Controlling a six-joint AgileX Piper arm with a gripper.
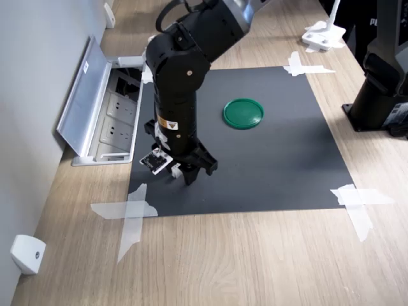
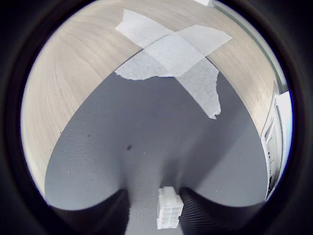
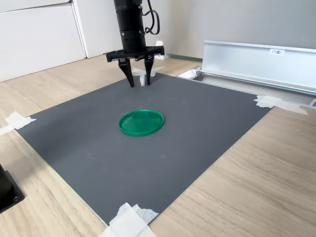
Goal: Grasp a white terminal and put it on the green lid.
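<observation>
On matte dark mat (image 1: 268,166) | claw (image 3: 139,79) released, straddling ribbed white terminal (image 2: 169,208)

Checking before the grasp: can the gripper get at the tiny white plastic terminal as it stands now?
Probably yes: the tiny white plastic terminal sits between the open gripper's fingers on the dark mat, nothing blocking.

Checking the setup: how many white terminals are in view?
1. The terminal stands on the black mat between the tool's fingers. Others may be hidden behind the arm.
</observation>
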